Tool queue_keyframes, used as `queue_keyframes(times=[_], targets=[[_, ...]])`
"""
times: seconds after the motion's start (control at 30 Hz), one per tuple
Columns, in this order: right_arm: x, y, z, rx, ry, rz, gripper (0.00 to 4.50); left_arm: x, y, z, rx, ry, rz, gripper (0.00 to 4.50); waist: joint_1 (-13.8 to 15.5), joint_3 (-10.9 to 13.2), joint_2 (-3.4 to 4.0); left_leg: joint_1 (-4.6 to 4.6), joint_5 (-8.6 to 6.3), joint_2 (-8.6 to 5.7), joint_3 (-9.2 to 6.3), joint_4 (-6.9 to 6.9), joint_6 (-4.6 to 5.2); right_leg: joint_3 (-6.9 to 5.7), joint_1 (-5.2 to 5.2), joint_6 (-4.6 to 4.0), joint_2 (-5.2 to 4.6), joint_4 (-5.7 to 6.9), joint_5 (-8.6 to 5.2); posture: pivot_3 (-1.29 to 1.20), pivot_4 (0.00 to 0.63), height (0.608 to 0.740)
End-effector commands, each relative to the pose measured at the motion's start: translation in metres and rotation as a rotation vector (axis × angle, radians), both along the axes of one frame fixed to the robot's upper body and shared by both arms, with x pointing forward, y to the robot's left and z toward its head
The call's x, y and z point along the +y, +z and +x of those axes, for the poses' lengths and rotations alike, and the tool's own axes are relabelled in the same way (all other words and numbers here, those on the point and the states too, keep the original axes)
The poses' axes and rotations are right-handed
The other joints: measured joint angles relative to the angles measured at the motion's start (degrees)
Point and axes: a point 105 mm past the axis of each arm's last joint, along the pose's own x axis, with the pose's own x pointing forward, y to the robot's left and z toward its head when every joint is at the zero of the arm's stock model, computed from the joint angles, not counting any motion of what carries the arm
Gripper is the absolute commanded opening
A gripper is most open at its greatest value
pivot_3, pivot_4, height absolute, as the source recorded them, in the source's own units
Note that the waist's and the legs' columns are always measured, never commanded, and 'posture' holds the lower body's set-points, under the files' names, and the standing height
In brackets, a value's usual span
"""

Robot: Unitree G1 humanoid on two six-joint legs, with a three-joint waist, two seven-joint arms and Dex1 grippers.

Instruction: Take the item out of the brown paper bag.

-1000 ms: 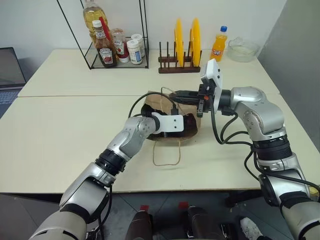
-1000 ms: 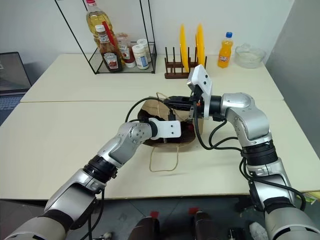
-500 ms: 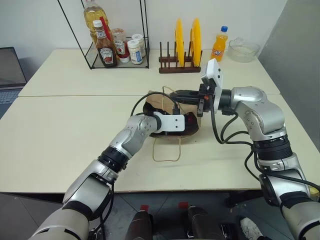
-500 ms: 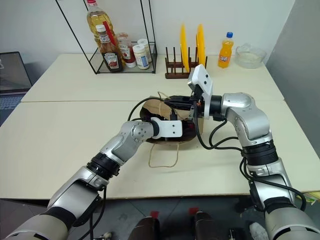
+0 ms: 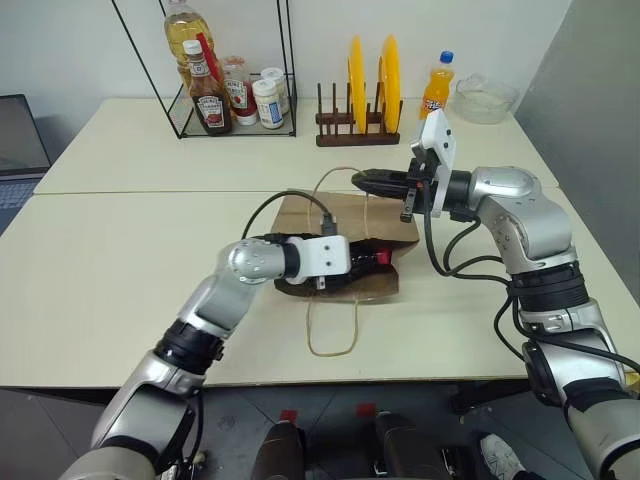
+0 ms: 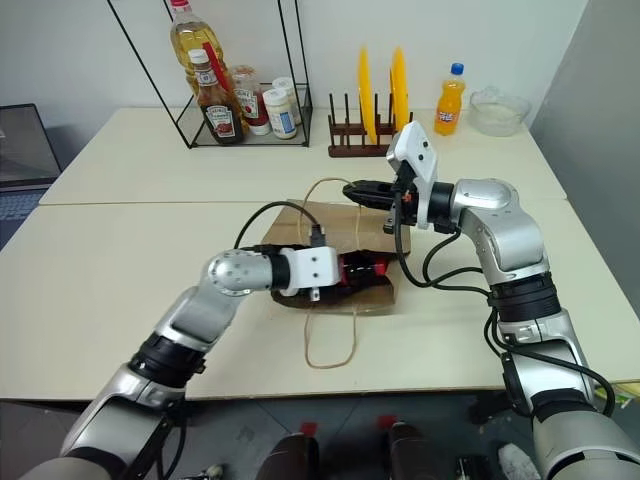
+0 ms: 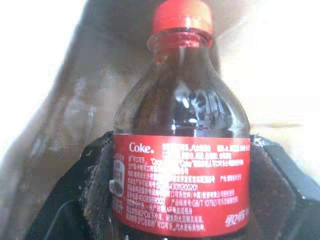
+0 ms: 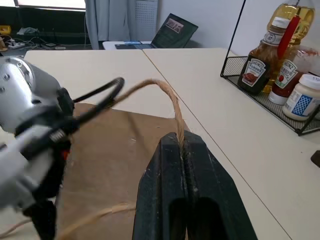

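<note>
**A:** So, starting from the left: the left claw (image 6: 345, 270) is clamped around the red label of the small clear plastic cola bottle with dark liquid and a red cap (image 7: 181, 150). The bottle lies level at the mouth of the crinkled brown paper bag (image 5: 345, 215), red cap pointing right, its body hard to separate from the bag's dark opening.

**B:** What worries you there?

**A:** A round, slick bottle could twist or slide out if the fingers (image 7: 95, 195) hold only the label. It might also snag the paper edge and drag the bag across the tabletop (image 5: 120, 260).

**B:** And on the right?

**A:** The right claw (image 8: 181, 145) is pressed together on the thin tan cord handle (image 8: 167, 97), held up above the bag. If that cord slips free, the bag loses its anchor and could travel with the bottle.
</note>
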Motion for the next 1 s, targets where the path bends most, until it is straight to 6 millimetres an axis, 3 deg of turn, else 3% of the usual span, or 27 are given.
queue_keyframes(times=[0.03, 0.27, 0.5, 0.8, 0.9, 1.0], targets=[[-0.002, 0.013, -0.001, -0.069, -0.004, 0.011, 0.00, -0.001, 0.032, -0.018, -0.032, -0.101, -0.079, 3.22, 0.10, 0.00, 0.00, 0.00, 0.00, -0.03, 0.00, 0.00, 0.00, 0.00, 0.00, 0.00, 0.00, 0.00, 0.00, 0.00, 0.150, 0.740], [-0.004, 0.010, 0.003, -0.071, -0.008, 0.002, 0.00, 0.015, 0.043, -0.044, 0.129, -0.162, -0.073, 3.22, -0.07, 0.00, 0.00, -0.04, 0.00, -0.04, 0.01, 0.01, 0.01, 0.01, 0.00, 0.00, 0.00, -0.05, 0.00, 0.00, 0.150, 0.740], [-0.006, 0.006, 0.008, -0.068, -0.015, -0.008, 0.00, 0.031, 0.069, -0.069, 0.323, -0.167, -0.105, 3.22, -0.22, 0.02, 0.01, -0.03, -0.01, 0.01, -0.03, 0.00, 0.01, -0.01, -0.01, 0.00, 0.09, -0.04, -0.01, 0.00, 0.150, 0.740], [-0.006, -0.004, 0.006, -0.049, -0.003, -0.022, 0.00, 0.073, 0.145, -0.046, 0.360, 0.060, -0.458, 3.22, -0.39, 0.03, -0.02, -0.07, -0.01, 0.02, -0.09, 0.01, 0.01, -0.08, -0.02, 0.01, 0.09, -0.06, -0.01, 0.00, 0.150, 0.740], [-0.006, -0.007, 0.004, -0.041, 0.004, -0.022, 0.00, 0.107, 0.168, -0.026, 0.261, 0.231, -0.557, 3.22, -0.47, 0.03, -0.02, -0.05, -0.01, 0.02, -0.08, 0.01, 0.01, -0.07, -0.02, 0.01, 0.09, -0.05, -0.01, 0.00, 0.150, 0.740], [-0.005, -0.010, 0.002, -0.036, 0.008, -0.022, 0.00, 0.148, 0.173, -0.003, 0.168, 0.447, -0.610, 3.22, -0.78, 0.03, -0.02, -0.02, 0.00, 0.03, -0.07, 0.00, 0.00, -0.05, -0.02, 0.01, 0.09, -0.04, -0.01, 0.00, 0.150, 0.740]])
